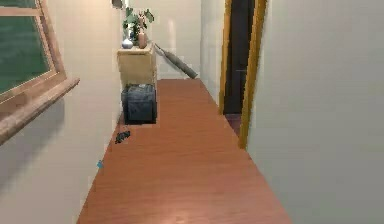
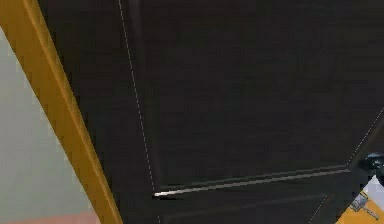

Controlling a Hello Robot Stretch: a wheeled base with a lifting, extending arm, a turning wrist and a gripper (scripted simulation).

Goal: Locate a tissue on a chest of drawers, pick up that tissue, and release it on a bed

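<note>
Search step, I think: next I drive to the wooden cabinet (image 1: 136, 66) under the plant (image 1: 133, 25). End effector state: cannot tell.

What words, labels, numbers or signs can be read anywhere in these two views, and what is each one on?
None: there is no readable text in either view.
Dark box on the floor: no marks that can be made out.
Small dark thing lying on the floor: too small to tell.
Dark door: plain panels, no sign or number.
</note>
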